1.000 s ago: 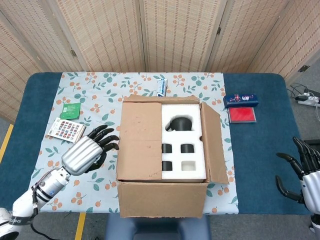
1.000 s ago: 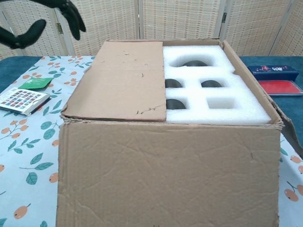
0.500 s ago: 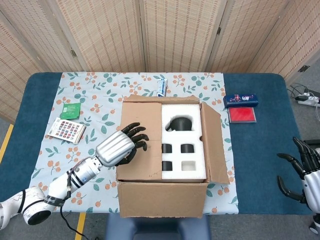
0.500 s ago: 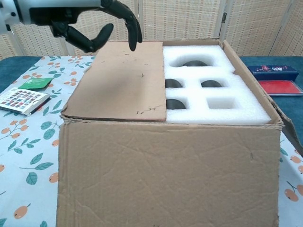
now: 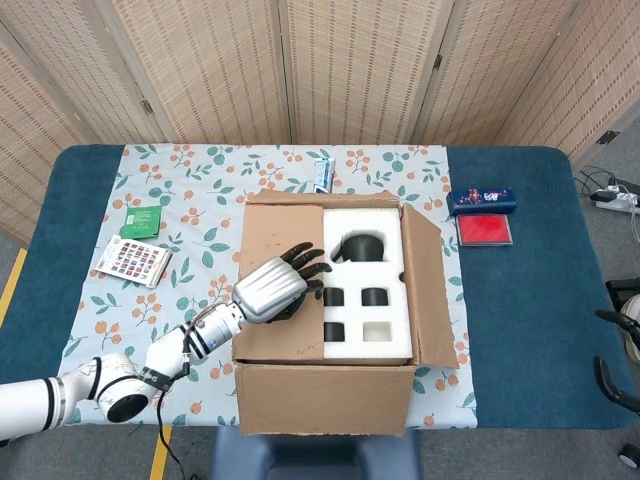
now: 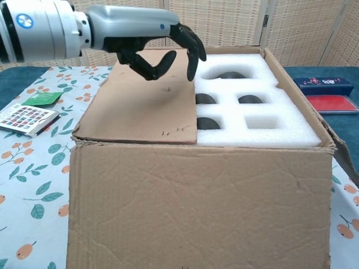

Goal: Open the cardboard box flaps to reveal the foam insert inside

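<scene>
The cardboard box (image 5: 325, 395) stands at the table's front middle. Its left flap (image 5: 275, 235) lies flat over the left half. Its right flap (image 5: 425, 290) stands open to the right. The white foam insert (image 5: 365, 222) shows in the right half, with dark items in its cutouts. My left hand (image 5: 285, 282) hovers over the closed flap with fingers spread and holds nothing. In the chest view the left hand (image 6: 162, 45) curves down, its fingertips (image 6: 190, 72) at the free edge of the left flap (image 6: 140, 106), beside the foam insert (image 6: 280, 131). Only two dark fingers of my right hand (image 5: 615, 370) show at the right edge.
A toothpaste tube (image 5: 322, 175) lies behind the box. A green packet (image 5: 140, 219) and a colourful booklet (image 5: 132, 260) lie at the left. A blue case (image 5: 481, 200) and a red case (image 5: 484, 230) sit at the right. A folding screen closes the back.
My left hand has moved right, from beside the box across the closed flap to its inner edge. My right hand has slid right, mostly out of the head view.
</scene>
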Controlling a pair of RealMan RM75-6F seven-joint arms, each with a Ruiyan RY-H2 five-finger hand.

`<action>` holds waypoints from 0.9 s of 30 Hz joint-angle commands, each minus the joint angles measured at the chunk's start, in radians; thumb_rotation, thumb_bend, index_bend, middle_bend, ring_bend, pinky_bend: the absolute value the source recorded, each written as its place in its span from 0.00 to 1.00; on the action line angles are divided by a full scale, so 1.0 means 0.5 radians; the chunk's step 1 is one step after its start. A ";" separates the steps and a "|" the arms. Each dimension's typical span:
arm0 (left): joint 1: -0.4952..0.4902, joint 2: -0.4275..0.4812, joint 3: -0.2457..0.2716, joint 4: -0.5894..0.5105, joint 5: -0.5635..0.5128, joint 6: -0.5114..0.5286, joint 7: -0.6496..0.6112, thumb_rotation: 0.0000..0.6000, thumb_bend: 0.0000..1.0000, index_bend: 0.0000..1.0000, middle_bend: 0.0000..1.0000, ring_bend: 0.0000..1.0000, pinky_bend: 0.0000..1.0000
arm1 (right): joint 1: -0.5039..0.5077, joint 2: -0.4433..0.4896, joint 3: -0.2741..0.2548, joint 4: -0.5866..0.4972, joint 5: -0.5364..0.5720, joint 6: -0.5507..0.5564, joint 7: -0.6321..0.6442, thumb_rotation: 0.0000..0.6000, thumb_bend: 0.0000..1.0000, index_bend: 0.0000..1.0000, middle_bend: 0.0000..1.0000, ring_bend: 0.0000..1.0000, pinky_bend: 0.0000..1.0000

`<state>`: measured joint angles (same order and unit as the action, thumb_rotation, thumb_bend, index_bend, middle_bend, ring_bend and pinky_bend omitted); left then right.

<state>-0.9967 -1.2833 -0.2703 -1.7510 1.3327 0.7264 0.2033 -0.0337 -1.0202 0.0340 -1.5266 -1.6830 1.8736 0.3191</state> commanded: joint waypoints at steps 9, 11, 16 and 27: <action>-0.149 -0.135 0.009 0.129 -0.129 -0.041 0.096 1.00 0.91 0.43 0.19 0.06 0.00 | -0.057 0.031 0.013 0.035 0.037 0.025 0.122 0.29 0.52 0.28 0.00 0.03 0.01; -0.176 -0.162 0.011 0.160 -0.146 -0.052 0.102 1.00 0.91 0.43 0.19 0.05 0.00 | -0.065 0.033 0.022 0.045 0.063 0.018 0.146 0.28 0.52 0.28 0.00 0.03 0.01; -0.239 -0.254 0.034 0.255 -0.188 -0.081 0.131 1.00 0.91 0.43 0.19 0.05 0.00 | -0.085 0.050 0.025 0.055 0.095 0.000 0.192 0.29 0.52 0.28 0.00 0.03 0.01; -0.296 -0.346 0.081 0.397 -0.263 -0.021 0.267 1.00 0.91 0.43 0.18 0.05 0.00 | -0.118 0.077 0.043 0.085 0.121 -0.003 0.291 0.29 0.52 0.28 0.01 0.04 0.01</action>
<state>-1.1436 -1.4542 -0.2331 -1.5550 1.2069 0.7095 0.3303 -0.0936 -0.9824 0.0548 -1.4851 -1.6236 1.8748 0.4630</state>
